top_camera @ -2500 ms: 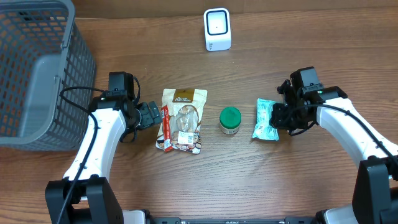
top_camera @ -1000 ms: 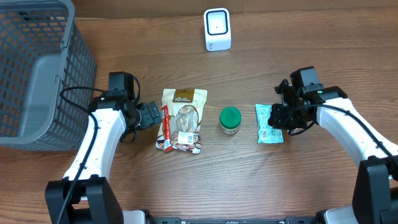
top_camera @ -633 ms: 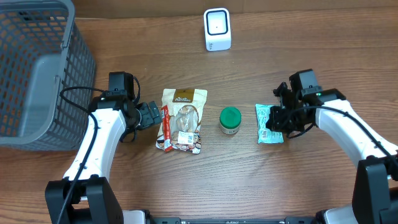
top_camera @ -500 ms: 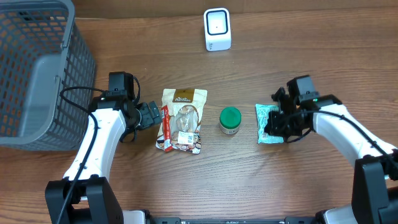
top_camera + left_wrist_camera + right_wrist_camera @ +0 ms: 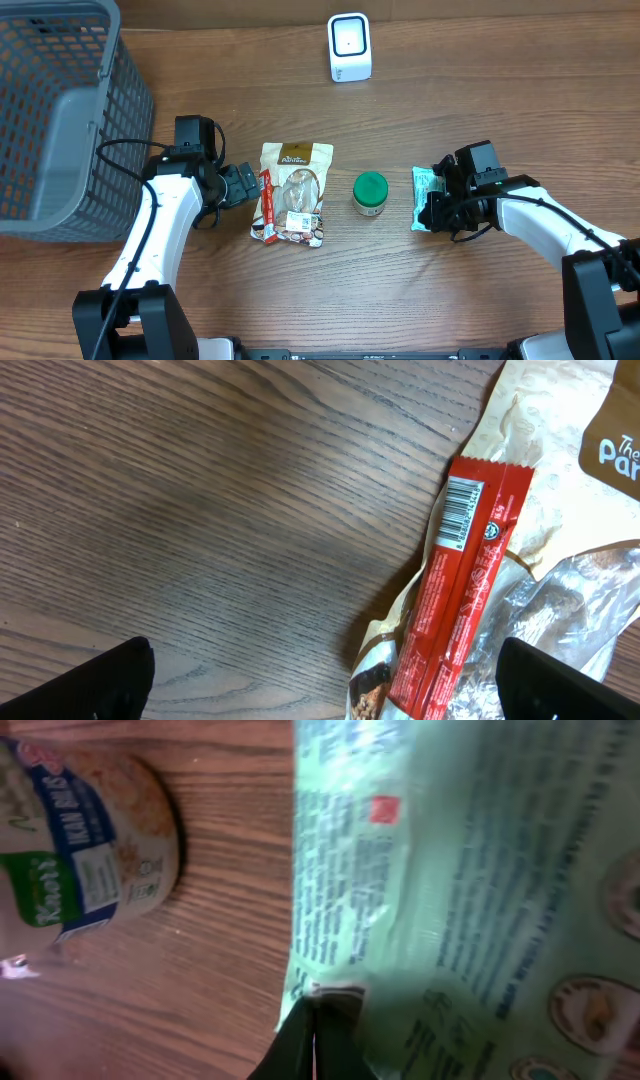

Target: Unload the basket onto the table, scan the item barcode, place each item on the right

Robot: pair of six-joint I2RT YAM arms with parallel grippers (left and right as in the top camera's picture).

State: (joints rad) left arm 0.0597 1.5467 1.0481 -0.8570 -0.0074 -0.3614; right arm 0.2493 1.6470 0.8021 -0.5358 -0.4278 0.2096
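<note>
Right end effector (image 5: 438, 207): you closed it fully, pressing on the near-left edge of the green packet (image 5: 426, 183).
Green packet: had squared up, flat on the desk (image 5: 400, 290), beside the jar (image 5: 370, 193).
Left end effector (image 5: 240, 185): stayed wide open, empty.
Scanner (image 5: 349, 47): well apart; lift and carry probably remained.

Left arm (image 5: 160, 215): reaches from the near left edge toward centre; elbow bent
Left gripper (image 5: 248, 186): low over the table; jaws spread wide; pointing right
Right arm (image 5: 545, 215): reaches from the near right edge toward centre
Right gripper (image 5: 432, 212): angled down and left; fingertips (image 5: 315, 1030) pressed together
</note>
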